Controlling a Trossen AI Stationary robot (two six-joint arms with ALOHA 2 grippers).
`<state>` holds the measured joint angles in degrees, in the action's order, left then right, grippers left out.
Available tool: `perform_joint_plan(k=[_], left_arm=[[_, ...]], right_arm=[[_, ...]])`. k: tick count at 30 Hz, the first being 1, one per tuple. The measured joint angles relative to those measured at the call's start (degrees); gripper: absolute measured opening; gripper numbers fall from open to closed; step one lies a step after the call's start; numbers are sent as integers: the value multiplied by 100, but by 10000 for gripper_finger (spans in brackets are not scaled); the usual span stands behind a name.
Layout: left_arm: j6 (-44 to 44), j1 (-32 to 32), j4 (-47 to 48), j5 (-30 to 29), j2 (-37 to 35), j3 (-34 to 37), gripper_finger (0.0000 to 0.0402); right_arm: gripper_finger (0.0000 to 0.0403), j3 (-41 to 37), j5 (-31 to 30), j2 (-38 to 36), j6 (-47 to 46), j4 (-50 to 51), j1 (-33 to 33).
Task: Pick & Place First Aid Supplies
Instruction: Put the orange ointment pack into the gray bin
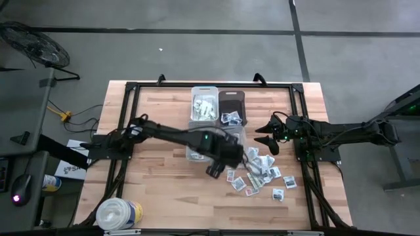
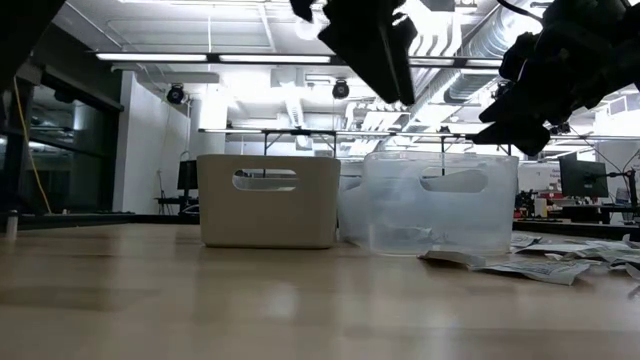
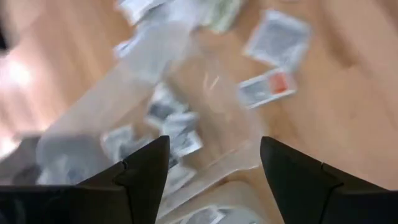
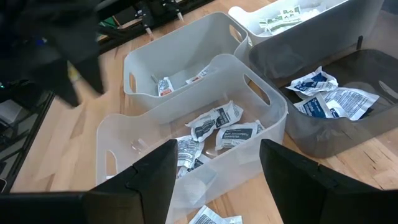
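Four small bins stand clustered near the far middle of the wooden table (image 1: 157, 183): a white bin (image 1: 204, 103), a dark bin (image 1: 231, 107), and nearer the front two clear bins, one (image 4: 180, 59) holding a couple of packets and another (image 4: 193, 140) holding several. Loose first aid packets (image 1: 261, 172) lie scattered on the boards just right of the clear bins, white with dark print; more rest inside the white bin and the dark bin. Left gripper (image 1: 216, 169) hangs above the table at the front edge of the clear bins, beside the scattered packets, its two fingers (image 3: 146, 177) spread wide with nothing between them. Right gripper (image 1: 268, 139) hovers to the right of the bins, above the far end of the scatter, fingers (image 4: 298, 171) likewise parted and empty. A big white round tub (image 1: 118, 214) sits at the table's near left corner, well apart from everything else
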<state>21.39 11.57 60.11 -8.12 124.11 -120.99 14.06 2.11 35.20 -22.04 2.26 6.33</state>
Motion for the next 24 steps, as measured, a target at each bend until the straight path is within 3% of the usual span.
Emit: perform_joint_plan(k=[5, 20, 24], left_arm=[[548, 451, -224, -99, 127, 1, 248], [379, 1163, -839, -534, 909, 2, 248], [360, 1215, -967, -1017, 1071, 5, 248]], right_arm=[[222, 0, 2, 1, 2, -4, 0], [222, 0, 0, 7, 0, 9, 0], [222, 2, 0, -4, 2, -7, -1]])
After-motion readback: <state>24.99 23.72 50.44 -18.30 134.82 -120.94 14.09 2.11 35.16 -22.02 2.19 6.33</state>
